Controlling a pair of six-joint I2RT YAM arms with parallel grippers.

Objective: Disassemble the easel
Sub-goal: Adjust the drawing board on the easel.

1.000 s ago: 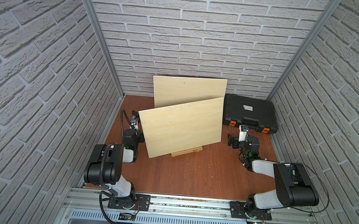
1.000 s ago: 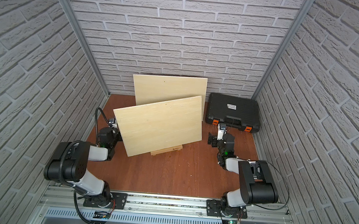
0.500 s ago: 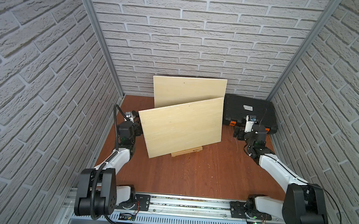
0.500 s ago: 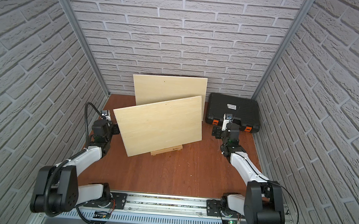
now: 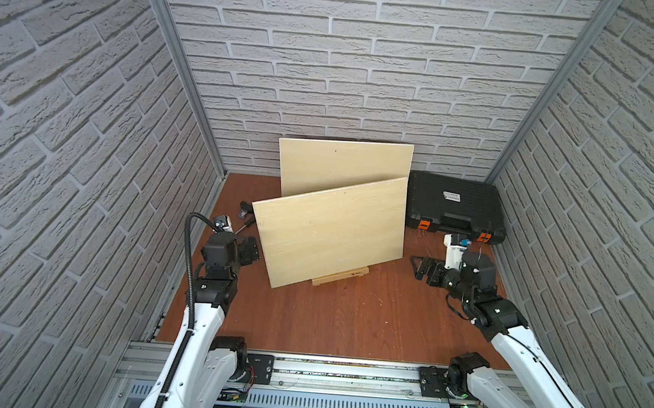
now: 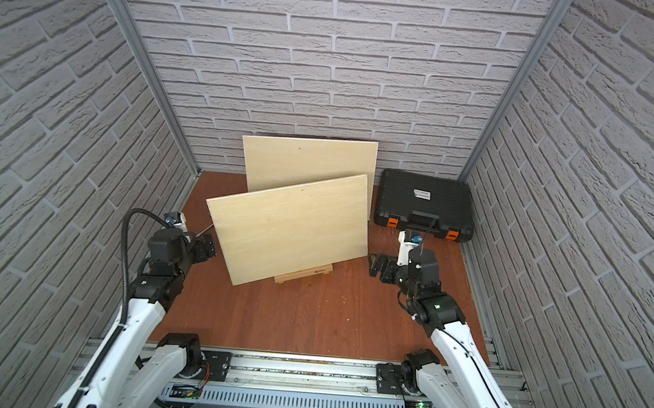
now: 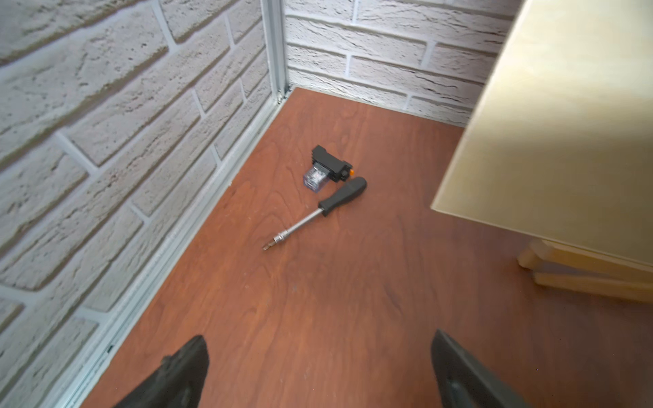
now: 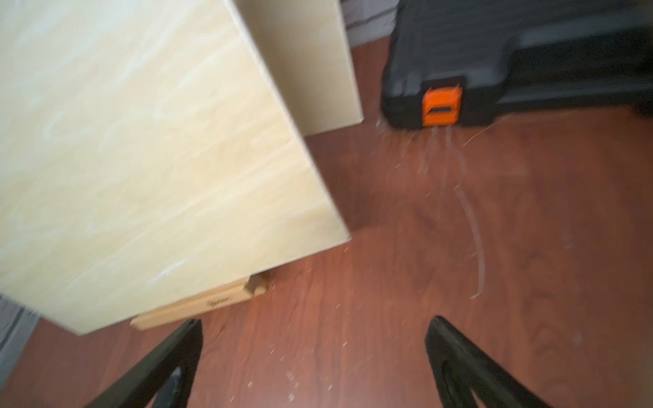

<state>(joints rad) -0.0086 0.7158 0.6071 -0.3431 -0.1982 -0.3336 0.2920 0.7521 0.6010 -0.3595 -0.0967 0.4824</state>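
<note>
A small wooden easel [image 5: 340, 276] stands mid-table, and only its base shows in both top views [image 6: 304, 275]. A pale plywood board [image 5: 331, 229] rests tilted on it and hides the rest. My left gripper [image 5: 249, 250] hovers just off the board's left edge, open and empty [image 7: 318, 339]; the left wrist view shows the board [image 7: 565, 123] and an easel foot [image 7: 579, 275]. My right gripper [image 5: 425, 269] is off the board's lower right corner, open and empty [image 8: 316, 321], with the easel's front ledge [image 8: 198, 303] just ahead of it.
A second plywood board [image 5: 343, 166] leans on the back wall behind the first. A black tool case [image 5: 455, 206] with orange latches lies at the back right. A screwdriver [image 7: 318, 212] and a small relay block [image 7: 327, 169] lie at the back left. Brick walls close three sides.
Both arms have unfolded from a low, tucked pose and lifted. The right gripper has swung in toward the board's right edge. The boards and easel have not moved.
</note>
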